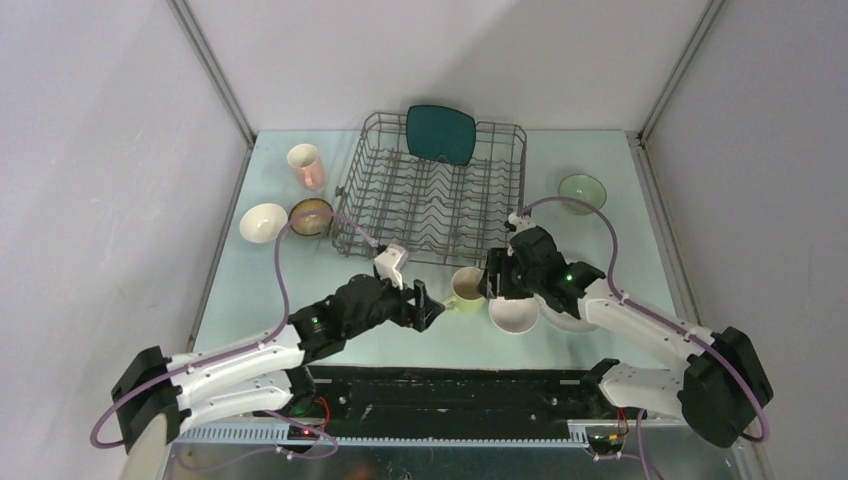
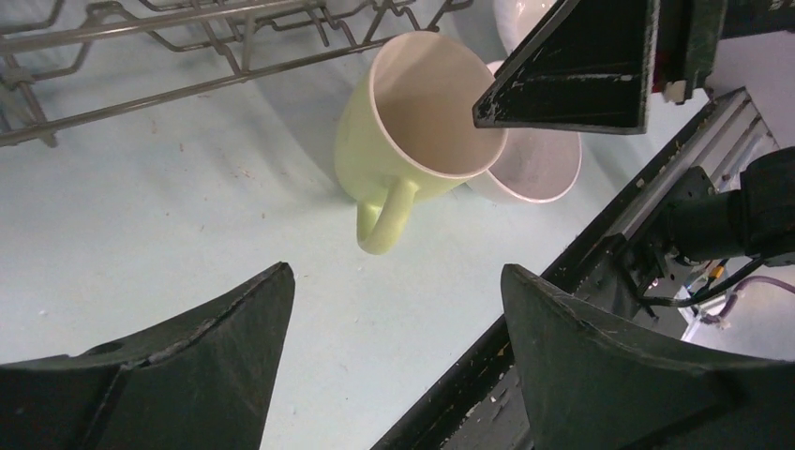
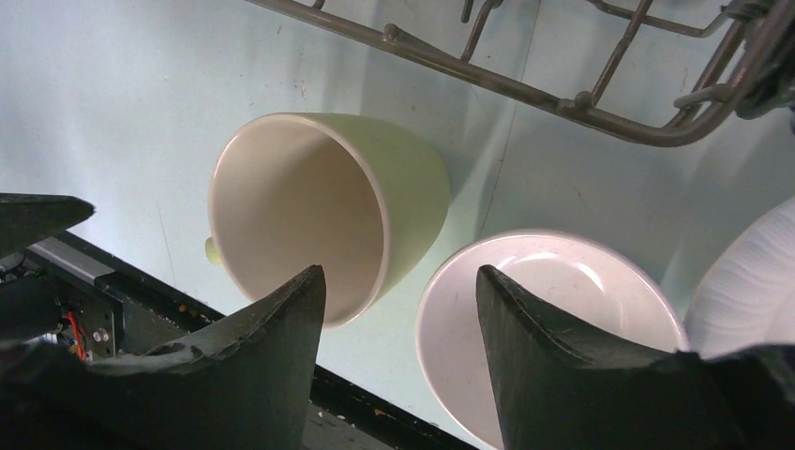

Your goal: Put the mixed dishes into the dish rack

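The yellow-green mug (image 1: 466,288) stands on the table in front of the dish rack (image 1: 430,190), its handle toward my left arm. A white bowl (image 1: 514,315) sits just right of it. My left gripper (image 1: 425,305) is open and empty, a little left of the mug (image 2: 412,131). My right gripper (image 1: 495,285) is open and empty, hovering over the gap between the mug (image 3: 403,197) and the white bowl (image 3: 581,272). The teal square plate (image 1: 440,135) stands upright at the rack's back. The white round plate (image 1: 568,322) lies partly under my right arm.
A pink cup (image 1: 306,166), a second white bowl (image 1: 263,222) and a tan bowl (image 1: 311,216) stand left of the rack. A pale green bowl (image 1: 582,192) sits to its right. The black rail (image 1: 450,385) runs along the near table edge.
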{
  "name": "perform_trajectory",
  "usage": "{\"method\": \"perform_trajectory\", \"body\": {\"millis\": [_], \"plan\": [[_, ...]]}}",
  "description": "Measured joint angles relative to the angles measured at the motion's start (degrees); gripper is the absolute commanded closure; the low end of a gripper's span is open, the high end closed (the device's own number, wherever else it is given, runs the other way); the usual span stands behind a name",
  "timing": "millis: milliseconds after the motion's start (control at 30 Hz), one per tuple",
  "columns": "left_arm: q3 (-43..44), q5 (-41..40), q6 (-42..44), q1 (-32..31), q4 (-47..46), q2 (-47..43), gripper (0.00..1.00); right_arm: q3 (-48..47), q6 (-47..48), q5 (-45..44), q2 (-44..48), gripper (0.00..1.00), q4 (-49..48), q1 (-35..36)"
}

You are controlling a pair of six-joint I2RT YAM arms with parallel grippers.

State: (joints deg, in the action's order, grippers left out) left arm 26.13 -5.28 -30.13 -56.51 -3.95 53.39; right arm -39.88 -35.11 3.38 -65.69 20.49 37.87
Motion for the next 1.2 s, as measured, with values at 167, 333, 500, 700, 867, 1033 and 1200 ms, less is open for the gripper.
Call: {"method": "perform_trajectory", "body": {"millis": [167,333,500,700,867,1033,1200], "plan": [[-0.87,-1.64,-0.98,0.00,1.64,-3.61,0.12,-1.16,-0.55,-0.20,-2.49,0.41,-0.24,0.35],[-0.87,-2.32,-2.03,0.00,3.48,-5.64,0.10,-2.34,-0.94,-0.20,-4.24,0.44,-0.24,0.83],[-1.07,-3.72,-4.31,0.26,5.95,-10.23,0.01,-3.06,-1.20,0.22,-8.00,0.70,-0.33,1.20],[-4.09,-2.97,-9.33,3.26,6.58,-15.58,0.00,-3.91,-0.68,1.57,-9.20,1.00,0.61,1.27],[-5.79,-1.22,-11.67,4.81,8.07,-18.14,0.00,-4.04,2.21,2.25,-7.15,1.00,2.45,1.70],[-5.79,2.25,-12.59,4.90,7.89,-22.10,0.00,-4.17,5.68,6.12,-1.92,1.00,3.98,1.68],[-6.54,7.13,-14.05,4.92,6.08,-26.12,0.00,-4.33,8.76,9.55,4.24,1.00,4.09,1.81]]}}
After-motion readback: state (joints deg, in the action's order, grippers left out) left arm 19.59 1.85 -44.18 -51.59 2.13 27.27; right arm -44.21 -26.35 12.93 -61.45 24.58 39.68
